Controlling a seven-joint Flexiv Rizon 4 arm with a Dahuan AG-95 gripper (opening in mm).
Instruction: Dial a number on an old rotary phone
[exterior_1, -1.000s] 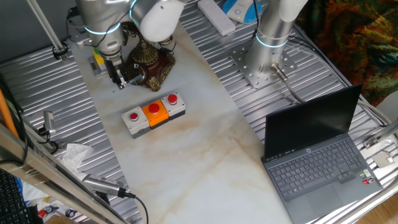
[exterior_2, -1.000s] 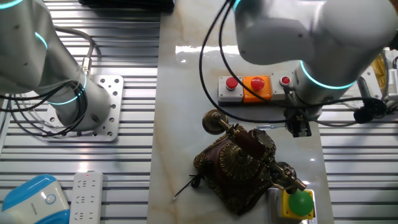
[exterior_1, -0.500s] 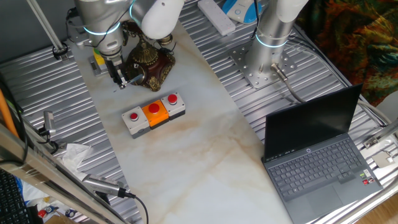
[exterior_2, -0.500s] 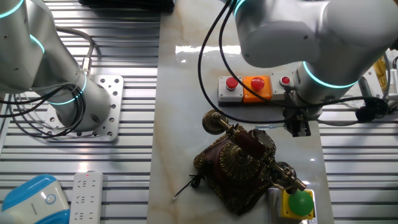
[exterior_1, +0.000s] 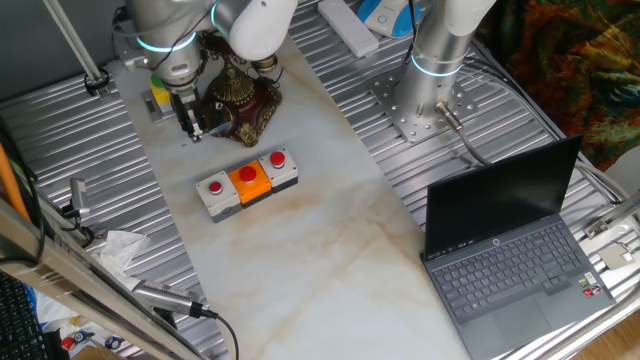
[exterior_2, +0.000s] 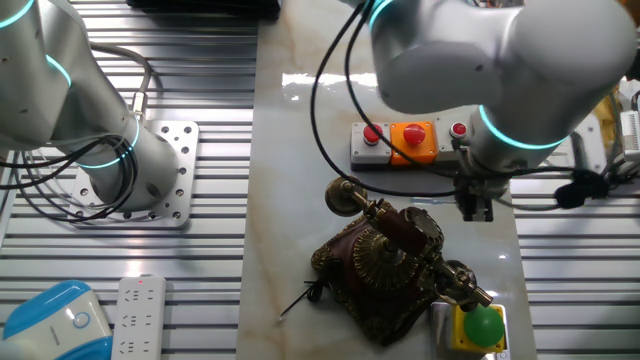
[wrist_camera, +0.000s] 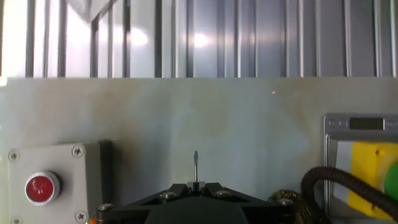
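Observation:
The old rotary phone (exterior_1: 240, 100) is dark brown with brass-gold trim, its handset on the cradle; in the other fixed view (exterior_2: 385, 262) its round dial faces up. My gripper (exterior_1: 190, 125) hangs just beside the phone, between it and the button box, and also shows in the other fixed view (exterior_2: 475, 205). In the hand view the gripper (wrist_camera: 195, 185) is shut on a thin metal pin (wrist_camera: 195, 163) that sticks out roughly level above the bare marble. Only a bit of the phone's brass edge (wrist_camera: 287, 200) shows at the bottom right there.
A grey box with red and orange buttons (exterior_1: 247, 182) lies in front of the phone. A yellow block with a green button (exterior_2: 478, 325) sits right beside the phone. A second arm's base (exterior_1: 425, 100) and an open laptop (exterior_1: 510, 250) stand to the right.
My gripper has stayed about where it was beside the phone, still shut on the pin. The phone and the button box have not moved.

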